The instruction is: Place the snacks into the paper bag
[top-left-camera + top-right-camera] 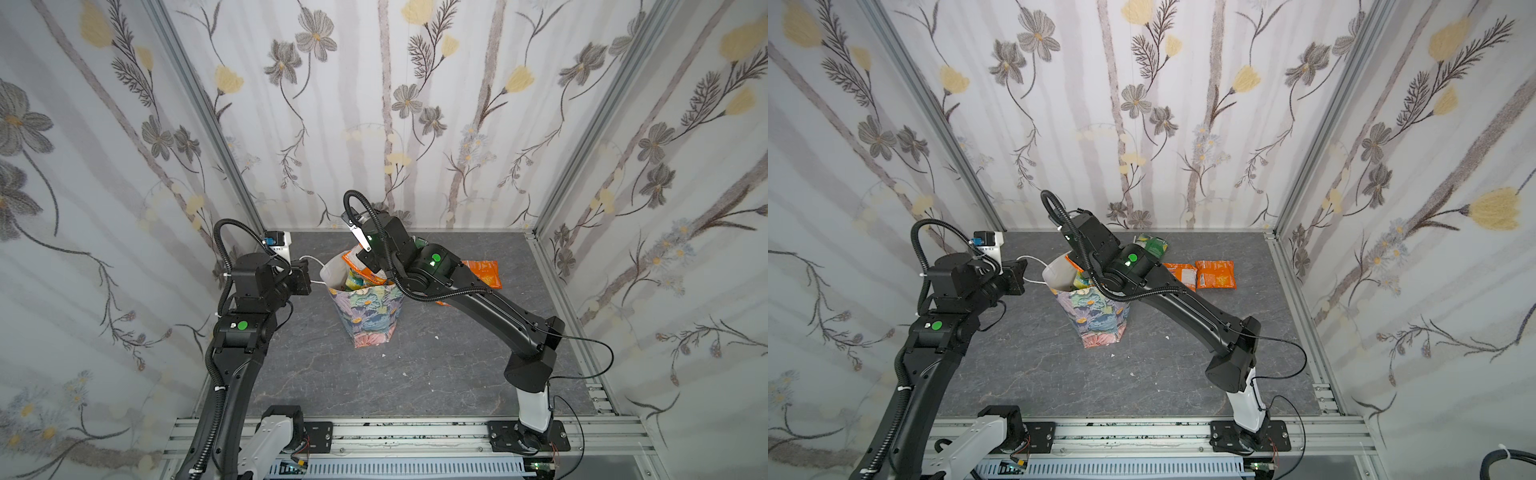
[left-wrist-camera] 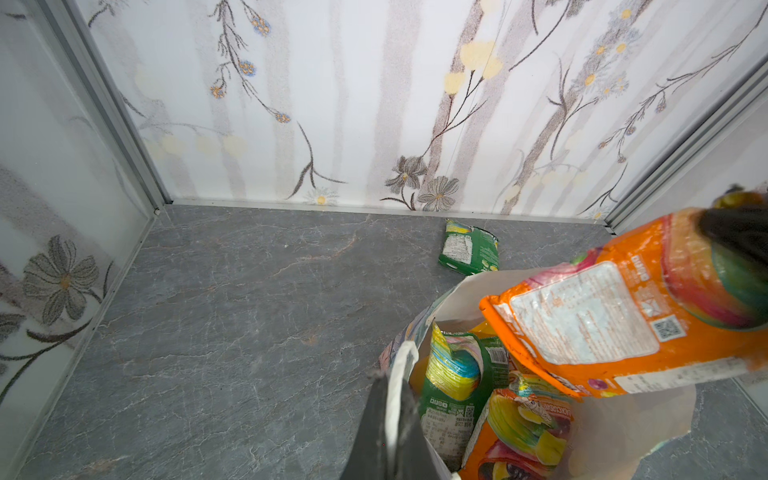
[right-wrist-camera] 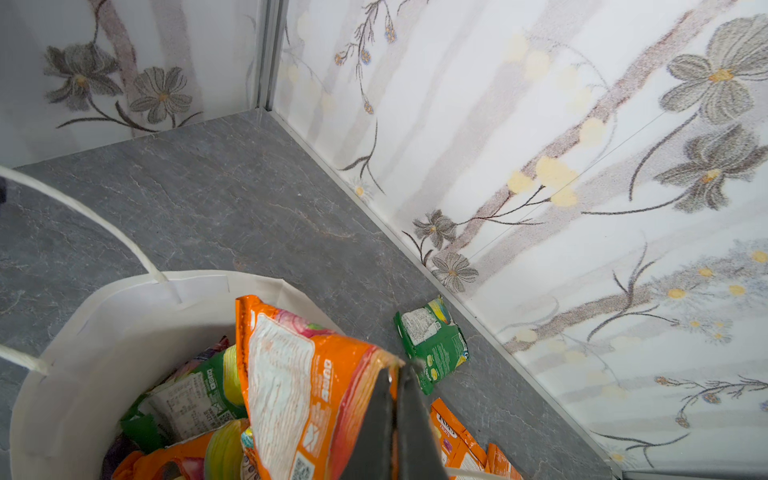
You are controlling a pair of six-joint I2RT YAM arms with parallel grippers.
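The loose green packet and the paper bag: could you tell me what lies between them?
Only bare tabletop between loose green packet and paper bag, in the right wrist view.

Our left arm (image 1: 232,374) rises from 7 o'clock in both top views, its wrist bent so the left gripper (image 2: 392,386) points toward 3 o'clock, jaws pinched on the white cord handle (image 2: 409,351). Our right arm (image 1: 498,307) leans from 5 toward 10 o'clock. The right gripper (image 3: 395,378) points toward the back left, clamped on an orange packet (image 3: 299,374).
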